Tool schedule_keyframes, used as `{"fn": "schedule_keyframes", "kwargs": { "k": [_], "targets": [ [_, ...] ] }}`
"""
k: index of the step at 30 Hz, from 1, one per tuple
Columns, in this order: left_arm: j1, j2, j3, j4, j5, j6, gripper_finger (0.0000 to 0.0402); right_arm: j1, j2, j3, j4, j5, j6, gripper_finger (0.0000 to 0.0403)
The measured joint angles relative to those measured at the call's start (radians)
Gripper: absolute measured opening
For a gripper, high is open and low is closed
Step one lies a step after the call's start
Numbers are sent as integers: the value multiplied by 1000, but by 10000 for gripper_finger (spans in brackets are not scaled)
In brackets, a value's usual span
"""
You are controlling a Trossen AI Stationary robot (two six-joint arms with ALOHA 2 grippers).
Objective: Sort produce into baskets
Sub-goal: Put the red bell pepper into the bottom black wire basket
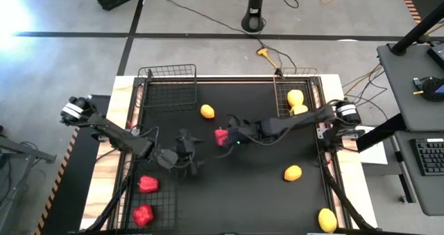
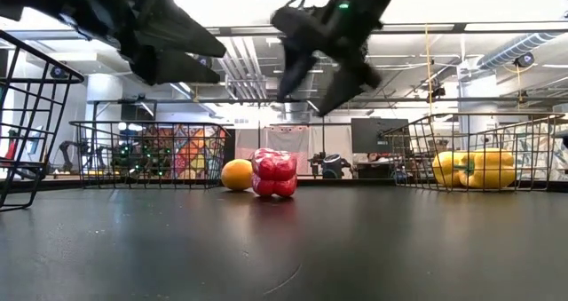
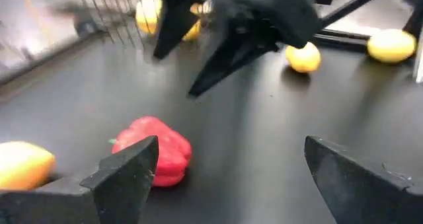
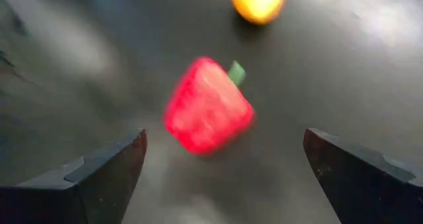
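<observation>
A red bell pepper (image 1: 221, 136) rests on the black mat near the table's middle. It also shows in the low view (image 2: 273, 173), with a lemon-like oval (image 2: 236, 174) beside it toward the far side. My right gripper (image 1: 227, 132) hangs open right above the pepper, clear of it (image 2: 315, 79); in its wrist view (image 4: 225, 151) the pepper (image 4: 208, 105) lies ahead between the fingers. My left gripper (image 1: 189, 155) is open and empty, left of the pepper and a little nearer; its wrist view (image 3: 231, 154) shows the pepper (image 3: 158, 151) ahead.
A wire basket (image 1: 298, 96) at the far right holds yellow peppers (image 1: 296, 102). Another basket (image 1: 166, 82) stands at the far left. Two red peppers (image 1: 147, 184) lie in a wire basket at the near left. Loose lemon-like ovals lie on the mat (image 1: 207, 111), (image 1: 293, 172), (image 1: 327, 220).
</observation>
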Motion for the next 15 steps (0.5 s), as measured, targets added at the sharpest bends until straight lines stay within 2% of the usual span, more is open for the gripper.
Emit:
{"fn": "schedule_keyframes", "kwargs": {
  "k": [3,7,11,15],
  "targets": [
    [63,13,53,-29,35,-82,361,53,-25,-3,-131,89,60,400],
    [95,110,154,-125,19,-64,361,125,-46,-9,-202,208,131,400],
    [108,254,293,-210,-48,-137,361,168,-44,-19,-305,207,184,400],
    [140,388,442,-430,-112,-340,361,215,-71,-19,-485,214,294,400]
  ]
}}
